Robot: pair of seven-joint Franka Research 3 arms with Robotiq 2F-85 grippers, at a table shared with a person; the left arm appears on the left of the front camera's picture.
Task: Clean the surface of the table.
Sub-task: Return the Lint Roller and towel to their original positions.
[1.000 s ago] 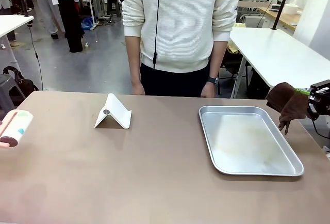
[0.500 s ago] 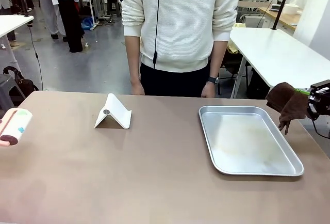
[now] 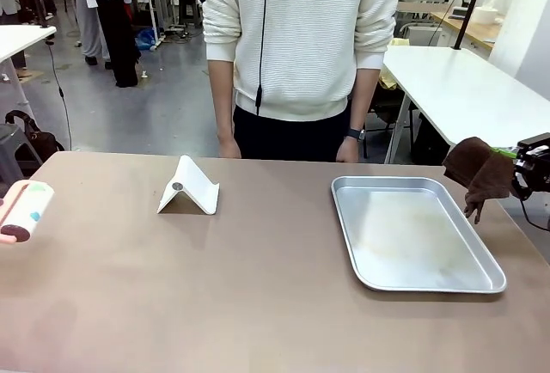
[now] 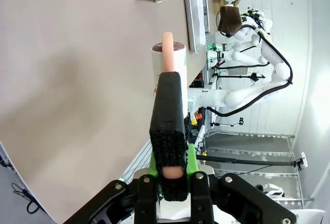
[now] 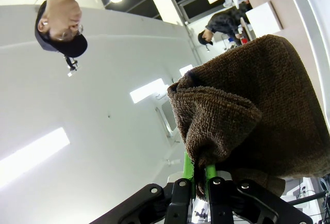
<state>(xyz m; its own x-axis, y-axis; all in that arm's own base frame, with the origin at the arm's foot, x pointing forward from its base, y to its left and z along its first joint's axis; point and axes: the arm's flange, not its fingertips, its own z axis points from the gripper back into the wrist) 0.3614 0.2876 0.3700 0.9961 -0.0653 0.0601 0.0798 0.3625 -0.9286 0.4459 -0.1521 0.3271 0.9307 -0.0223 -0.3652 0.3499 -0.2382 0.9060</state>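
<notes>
You barely moved: left gripper [image 4: 172, 170] kept pinching the lint roller [image 3: 24, 210] left of the tray [image 3: 412, 234], drifting slightly outward; right gripper [image 5: 198, 180] stayed clamped on the brown cloth [image 3: 477, 171] beside the tray. The table [image 3: 215, 287] under the tray was still unwiped.

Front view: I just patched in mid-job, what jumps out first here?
The silver tray lies bare on the right half of the table, with a white folded stand left of centre. At the right edge the right gripper holds a brown cloth up in the air; at the left edge the left gripper holds a lint roller.
</notes>
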